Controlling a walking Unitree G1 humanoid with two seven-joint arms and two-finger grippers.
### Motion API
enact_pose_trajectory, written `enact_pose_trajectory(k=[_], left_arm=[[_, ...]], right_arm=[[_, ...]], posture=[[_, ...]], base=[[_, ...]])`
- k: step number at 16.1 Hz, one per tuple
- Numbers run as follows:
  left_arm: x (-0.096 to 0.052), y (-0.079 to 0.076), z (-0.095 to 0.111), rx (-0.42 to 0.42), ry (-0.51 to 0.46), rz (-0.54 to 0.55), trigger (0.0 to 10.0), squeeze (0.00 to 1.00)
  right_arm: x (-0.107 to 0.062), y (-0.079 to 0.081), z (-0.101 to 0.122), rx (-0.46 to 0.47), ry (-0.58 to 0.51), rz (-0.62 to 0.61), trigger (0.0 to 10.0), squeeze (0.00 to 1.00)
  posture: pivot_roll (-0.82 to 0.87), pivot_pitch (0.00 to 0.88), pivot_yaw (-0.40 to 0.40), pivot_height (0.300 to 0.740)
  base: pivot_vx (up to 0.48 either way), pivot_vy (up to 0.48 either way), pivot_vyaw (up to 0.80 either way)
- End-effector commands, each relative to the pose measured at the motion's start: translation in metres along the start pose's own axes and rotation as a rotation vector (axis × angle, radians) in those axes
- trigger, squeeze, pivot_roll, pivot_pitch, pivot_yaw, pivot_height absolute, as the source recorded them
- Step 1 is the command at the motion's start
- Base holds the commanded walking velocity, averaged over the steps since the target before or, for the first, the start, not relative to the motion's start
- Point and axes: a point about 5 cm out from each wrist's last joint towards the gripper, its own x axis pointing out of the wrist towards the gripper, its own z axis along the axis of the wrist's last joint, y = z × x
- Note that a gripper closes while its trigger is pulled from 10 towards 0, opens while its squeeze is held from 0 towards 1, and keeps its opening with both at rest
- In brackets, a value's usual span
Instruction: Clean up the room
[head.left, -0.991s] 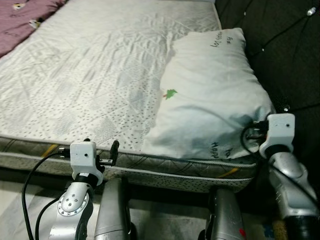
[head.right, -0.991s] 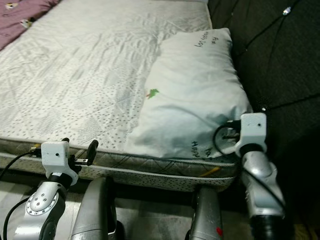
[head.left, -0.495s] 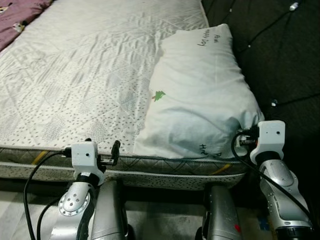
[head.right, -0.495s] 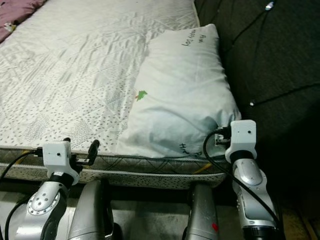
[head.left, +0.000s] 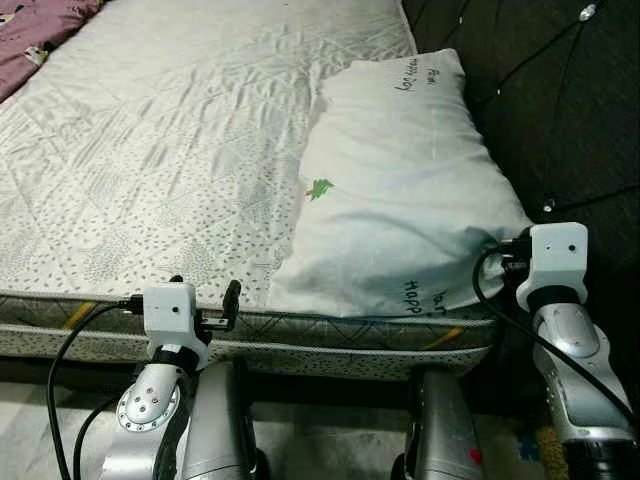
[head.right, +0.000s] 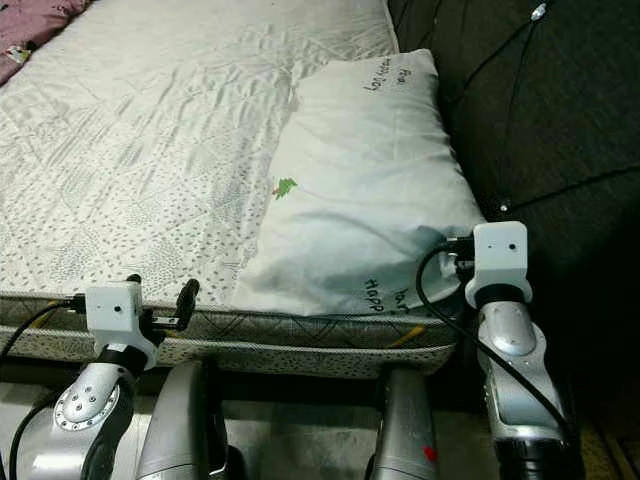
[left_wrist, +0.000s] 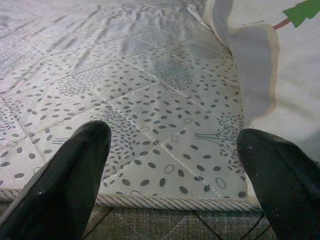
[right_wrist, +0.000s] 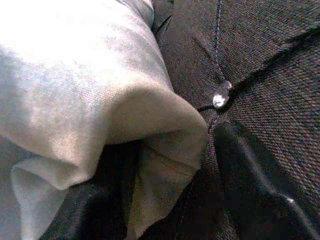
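Observation:
A white pillow with a small green tree print lies on the right side of the quilted mattress, against the dark headboard. My right gripper is at the pillow's near right corner. The corner's folded fabric sits pinched between the two black fingers. My left gripper is open and holds nothing. It hovers at the mattress's near edge, left of the pillow, with one finger showing in the left eye view.
A dark tufted headboard with shiny buttons runs along the right. A purple blanket lies at the far left of the bed. The mattress's front edge is right before my legs, with pale floor below.
The right gripper has shifted right and slightly up with the pillow corner, and more of the pillow's lettering shows near the edge. The left gripper has not moved.

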Motion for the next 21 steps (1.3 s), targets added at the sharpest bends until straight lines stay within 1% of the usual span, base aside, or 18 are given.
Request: enact_pose_trajectory(k=[1, 4, 6, 7, 9, 10, 12, 13, 14, 15, 16, 17, 18, 19, 20, 21], left_arm=[[-0.004, 0.006, -0.004, 0.003, 0.016, 0.018, 10.0, 0.00], [-0.006, 0.008, -0.007, 0.005, 0.029, 0.019, 10.0, 0.00], [-0.005, 0.006, -0.008, 0.005, 0.035, 0.003, 10.0, 0.00], [-0.003, 0.005, -0.008, 0.005, 0.035, -0.009, 10.0, 0.00], [0.002, 0.003, -0.005, 0.010, 0.022, -0.024, 10.0, 0.00], [0.004, 0.004, -0.003, 0.012, 0.018, -0.024, 10.0, 0.00], [0.004, 0.006, -0.002, 0.012, 0.014, -0.017, 10.0, 0.00], [0.003, 0.005, -0.003, 0.012, 0.015, -0.017, 10.0, 0.00], [0.003, 0.005, -0.004, 0.011, 0.015, -0.018, 10.0, 0.00], [0.003, 0.003, -0.004, 0.009, 0.014, -0.021, 10.0, 0.00], [0.003, 0.002, -0.005, 0.007, 0.016, -0.024, 10.0, 0.00], [0.003, 0.003, -0.005, 0.001, 0.018, -0.026, 10.0, 0.00], [0.003, 0.004, -0.004, -0.003, 0.020, -0.027, 10.0, 0.00], [0.002, 0.006, -0.005, -0.002, 0.024, -0.030, 10.0, 0.00], [0.002, 0.006, -0.006, -0.001, 0.028, -0.033, 10.0, 0.00], [0.003, 0.006, -0.006, 0.001, 0.029, -0.037, 10.0, 0.00]], right_arm=[[-0.005, -0.016, 0.008, -0.003, -0.037, -0.047, 10.0, 1.00], [-0.037, -0.023, -0.015, -0.065, 0.038, -0.047, 10.0, 1.00], [-0.046, -0.029, -0.019, -0.065, 0.057, -0.078, 10.0, 1.00], [-0.047, -0.032, -0.017, -0.067, 0.050, -0.088, 10.0, 1.00], [-0.037, -0.041, -0.002, -0.088, -0.002, -0.130, 10.0, 1.00], [-0.028, -0.049, 0.014, -0.124, -0.069, -0.162, 10.0, 1.00], [-0.014, -0.059, 0.032, -0.102, -0.119, -0.207, 10.0, 1.00], [-0.006, -0.061, 0.046, -0.080, -0.158, -0.213, 10.0, 1.00], [0.000, -0.060, 0.055, -0.063, -0.190, -0.203, 10.0, 1.00], [0.004, -0.050, 0.060, -0.017, -0.208, -0.133, 10.0, 1.00], [0.004, -0.038, 0.056, 0.010, -0.199, -0.055, 10.0, 1.00], [-0.001, -0.022, 0.047, 0.043, -0.169, 0.053, 10.0, 1.00], [-0.005, -0.012, 0.039, 0.052, -0.142, 0.127, 10.0, 1.00], [-0.013, -0.003, 0.026, 0.062, -0.102, 0.200, 10.0, 1.00], [-0.019, -0.002, 0.018, 0.065, -0.080, 0.225, 10.0, 1.00], [-0.023, -0.004, 0.011, 0.045, -0.068, 0.229, 10.0, 1.00]], posture=[[0.00, 0.082, 0.004, 0.511], [-0.01, 0.085, 0.010, 0.511], [-0.03, 0.085, 0.028, 0.511], [-0.03, 0.085, 0.033, 0.511], [-0.04, 0.078, 0.039, 0.511], [-0.04, 0.076, 0.040, 0.511], [-0.03, 0.072, 0.039, 0.511], [-0.03, 0.068, 0.036, 0.511], [-0.03, 0.068, 0.036, 0.511], [-0.03, 0.061, 0.033, 0.511], [-0.03, 0.057, 0.030, 0.511], [-0.02, 0.054, 0.027, 0.511], [-0.02, 0.051, 0.027, 0.511], [-0.02, 0.049, 0.029, 0.511], [-0.03, 0.047, 0.031, 0.511], [-0.03, 0.043, 0.032, 0.511]], base=[[0.000, 0.000, 0.00], [0.000, 0.000, 0.00], [0.000, 0.000, 0.00], [0.000, 0.000, 0.00], [0.000, 0.000, 0.00], [0.000, 0.000, 0.00], [0.000, 0.000, 0.00], [0.000, 0.000, 0.00], [0.000, 0.000, 0.00], [0.000, 0.000, 0.00], [0.000, 0.000, 0.00], [0.000, 0.000, 0.00], [0.000, 0.000, 0.00], [0.000, 0.000, 0.00], [0.000, 0.000, 0.00], [0.000, 0.000, 0.00]])
